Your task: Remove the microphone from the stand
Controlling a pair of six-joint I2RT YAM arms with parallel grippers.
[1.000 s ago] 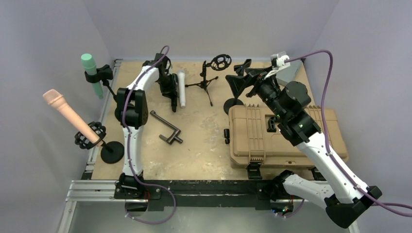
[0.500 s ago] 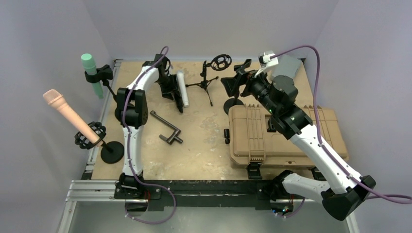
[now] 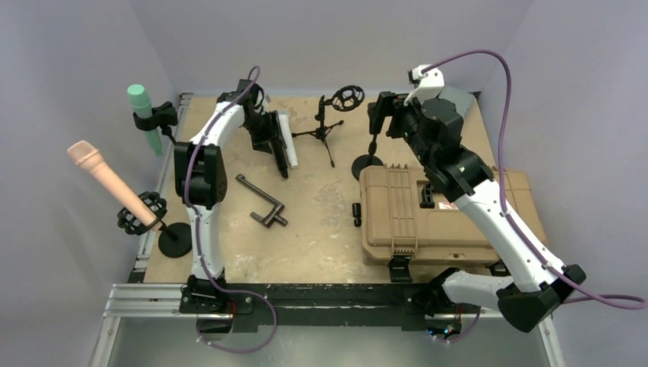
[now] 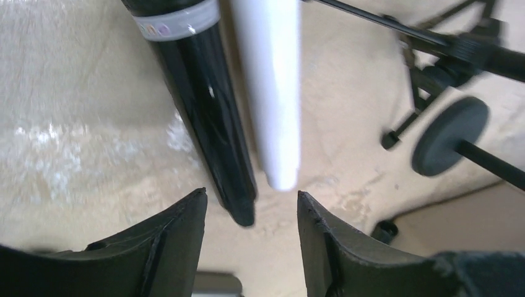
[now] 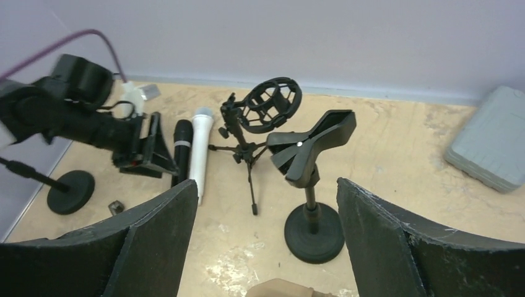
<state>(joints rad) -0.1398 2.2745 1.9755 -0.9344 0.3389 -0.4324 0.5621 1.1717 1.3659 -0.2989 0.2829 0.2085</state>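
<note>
Straddling black microphone [image 4: 207,117] end: left gripper [image 4: 251,194]

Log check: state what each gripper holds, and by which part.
Nothing. The left gripper stands open around the black microphone, not touching; the right gripper is open, empty.

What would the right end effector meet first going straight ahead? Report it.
Probably the empty black clip stand, upright between the open fingers of the right end effector; how far off it stands is unclear.

Robot lab test cell; blank lilac walls [image 3: 328,38]; plywood tabletop [image 3: 321,225] on an aluminium rail frame [image 3: 145,295]
</note>
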